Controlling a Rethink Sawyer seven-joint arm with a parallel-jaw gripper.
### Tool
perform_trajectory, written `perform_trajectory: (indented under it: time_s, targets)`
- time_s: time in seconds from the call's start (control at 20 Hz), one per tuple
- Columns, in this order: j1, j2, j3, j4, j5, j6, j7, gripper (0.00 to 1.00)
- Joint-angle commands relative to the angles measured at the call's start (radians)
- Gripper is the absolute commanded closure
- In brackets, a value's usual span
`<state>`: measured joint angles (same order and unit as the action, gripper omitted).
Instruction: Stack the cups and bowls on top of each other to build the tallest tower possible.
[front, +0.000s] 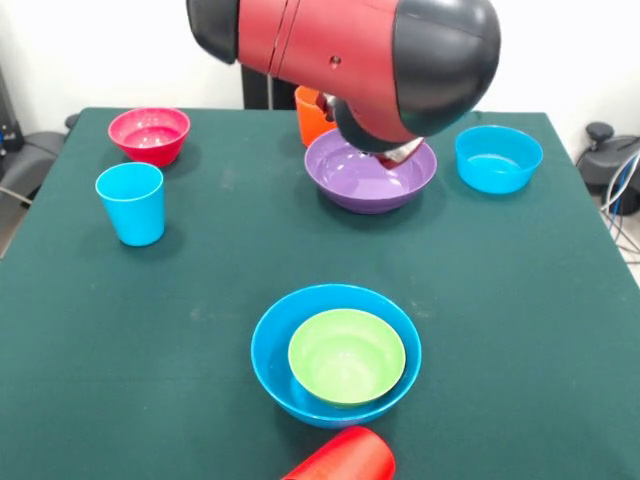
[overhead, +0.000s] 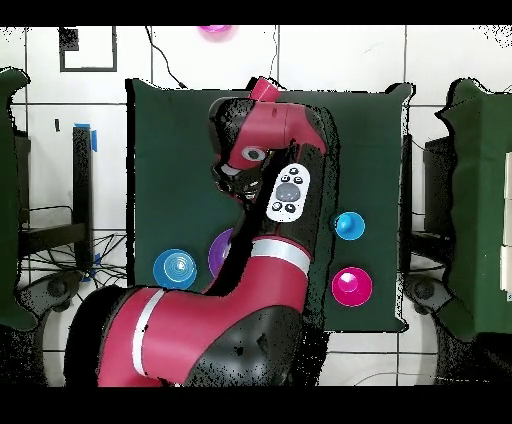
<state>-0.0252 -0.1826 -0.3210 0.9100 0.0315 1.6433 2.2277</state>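
From my remote station I see the red and black arm (front: 350, 60) reaching over the table, its wrist housing covering the gripper (front: 400, 155). Only a small pale and red part shows under the housing, so I cannot tell how the tool is set or whether it holds anything. It hangs well above the table, on the near side of the wide glossy purple plastic bowl (front: 365, 180).

Front view, clock positions taken from the purple bowl:

- 11 o'clock: the orange plastic tumbler (front: 312, 115), just beside the bowl and partly hidden by the arm.
- 3 o'clock: a small blue plastic bowl (front: 498, 158), upright and apart from the purple bowl.
- 9 to 10 o'clock: a hot pink plastic bowl (front: 150, 135), well apart near the far left corner.
- 8 to 9 o'clock: the light blue tapered plastic tumbler (front: 131, 203), standing upright alone.
- 6 o'clock: a large blue plastic bowl (front: 335, 368) with a lime green plastic bowl (front: 347, 356) nested inside.
- 6 o'clock, at the near table edge: the red plastic tumbler (front: 340, 458), lying on its side.

The overhead view is mostly blocked by the arm.

Progress, as I judge it: early. The only stacking done is the green bowl in the large blue one. The purple, small blue and pink bowls and all three tumblers remain single on the dark green table cloth (front: 200, 300). The tower is largely unbuilt.
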Motion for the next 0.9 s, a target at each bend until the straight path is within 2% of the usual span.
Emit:
perform_trajectory:
  time_s: [0.05,0.3,0.4,0.6,0.9]
  targets:
    - [0.012,0.029,0.004,0.068,-0.033,-0.161,0.223,0.00]
    - [0.019,0.019,0.017,0.082,-0.021,-0.188,0.234,0.00]
    - [0.023,0.035,0.009,0.074,-0.030,-0.215,0.240,0.00]
    - [0.040,0.092,-0.022,0.031,-0.032,-0.250,0.322,0.00]
    - [0.042,0.143,0.009,0.017,0.027,-0.387,0.349,0.00]
